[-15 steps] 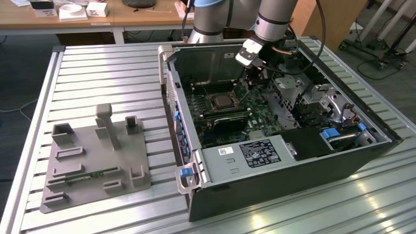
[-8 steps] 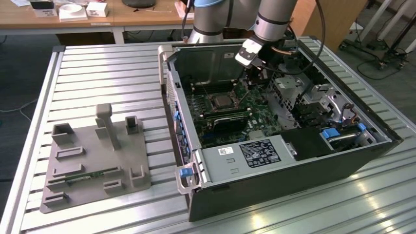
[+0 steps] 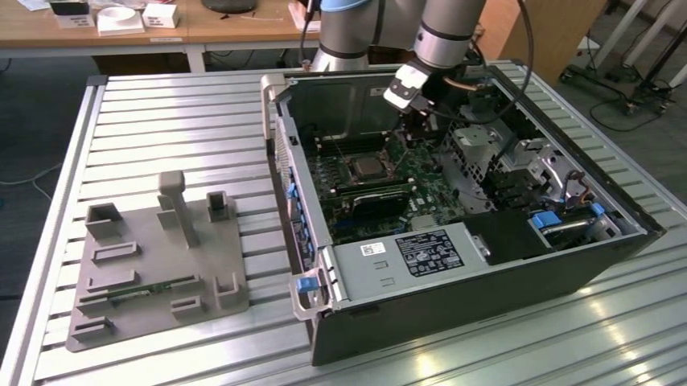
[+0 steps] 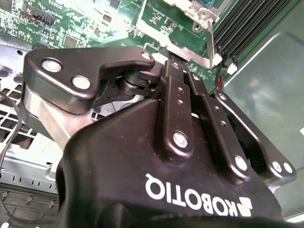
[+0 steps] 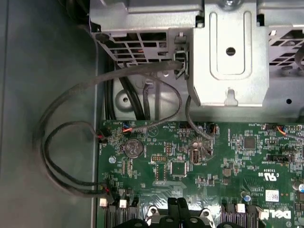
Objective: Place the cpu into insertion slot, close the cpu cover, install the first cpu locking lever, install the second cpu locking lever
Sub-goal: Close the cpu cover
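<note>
Black links of the gripper (image 4: 159, 61) sit closest to the lens in the second wrist view, and its fingers are drawn together with nothing visible between them. Just past them a thin silvery lever (image 4: 209, 40) stands beside a row of long black memory slots (image 4: 247, 23). In the first wrist view the fingertips (image 5: 169, 209) lie side by side over the green motherboard (image 5: 199, 161), with a round coin battery (image 5: 133, 148) nearby. Dark cables (image 5: 61, 156) loop across the grey case floor towards a perforated metal cage (image 5: 228, 57). The exterior view shows the arm (image 3: 446, 32) reaching down into an open computer case (image 3: 483, 289) that lies on a slatted metal tabletop (image 3: 161, 121). There the gripper hangs low over the board, just beyond the insertion slot (image 3: 348, 165) and apart from it. The cpu (image 3: 368, 167) appears as a dull grey square inside the slot's silvery rim. On the exterior view's left, well apart from the case, a grey fixture plate (image 3: 150, 273) with upright posts rests on the tabletop, and a narrow green strip (image 3: 140, 291) lies in one of its recesses.
</note>
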### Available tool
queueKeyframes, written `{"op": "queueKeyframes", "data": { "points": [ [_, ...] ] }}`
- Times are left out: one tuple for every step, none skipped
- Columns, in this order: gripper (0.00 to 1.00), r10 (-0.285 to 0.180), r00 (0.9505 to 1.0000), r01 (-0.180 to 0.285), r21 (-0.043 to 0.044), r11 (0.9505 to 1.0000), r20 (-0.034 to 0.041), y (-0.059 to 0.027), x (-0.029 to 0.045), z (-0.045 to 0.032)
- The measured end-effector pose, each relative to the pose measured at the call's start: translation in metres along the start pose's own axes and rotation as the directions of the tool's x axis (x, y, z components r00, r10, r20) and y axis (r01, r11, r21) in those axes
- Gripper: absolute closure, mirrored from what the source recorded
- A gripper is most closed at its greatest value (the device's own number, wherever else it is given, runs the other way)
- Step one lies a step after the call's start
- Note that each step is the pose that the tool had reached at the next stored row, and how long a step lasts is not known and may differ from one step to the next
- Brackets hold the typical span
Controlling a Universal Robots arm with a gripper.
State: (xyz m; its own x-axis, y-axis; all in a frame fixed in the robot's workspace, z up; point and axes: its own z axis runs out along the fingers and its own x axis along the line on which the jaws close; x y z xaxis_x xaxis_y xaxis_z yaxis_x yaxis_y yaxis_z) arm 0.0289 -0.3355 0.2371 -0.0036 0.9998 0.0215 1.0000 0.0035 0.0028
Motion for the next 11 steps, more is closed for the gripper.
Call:
{"op": "queueKeyframes", "data": {
  "points": [
    [0.9,0.0,1.0,0.0,0.0,1.0,0.0,-0.001,0.0,0.0],
    [0.9,0.0,1.0,0.0,0.0,1.0,0.0,-0.0019,0.0,0.0],
    [0.9,0.0,1.0,0.0,0.0,1.0,0.0,-0.0028,0.0,0.0],
    [0.9,0.0,1.0,0.0,0.0,1.0,0.0,-0.0038,0.0,0.0],
    [0.9,0.0,1.0,0.0,0.0,1.0,-0.0001,-0.0046,0.0,0.0],
    [0.9,0.0,1.0,0.0,0.0,1.0,0.0,-0.0054,0.0,0.0],
    [0.9,0.0,1.0,0.0,0.0,1.0,0.0,-0.0061,0.0,0.0],
    [0.9,0.0,1.0,0.0,0.0,1.0,0.0,-0.0068,0.0,0.0],
    [0.9,0.0,1.0,0.0,0.0,1.0,0.0,-0.0074,0.0,0.0],
    [0.9,0.0,1.0,0.0,0.0,1.0,0.0,-0.0081,0.0,0.0],
    [0.9,0.0,1.0,0.0,0.0,1.0,0.0,-0.0087,0.0,0.0]
  ]
}}
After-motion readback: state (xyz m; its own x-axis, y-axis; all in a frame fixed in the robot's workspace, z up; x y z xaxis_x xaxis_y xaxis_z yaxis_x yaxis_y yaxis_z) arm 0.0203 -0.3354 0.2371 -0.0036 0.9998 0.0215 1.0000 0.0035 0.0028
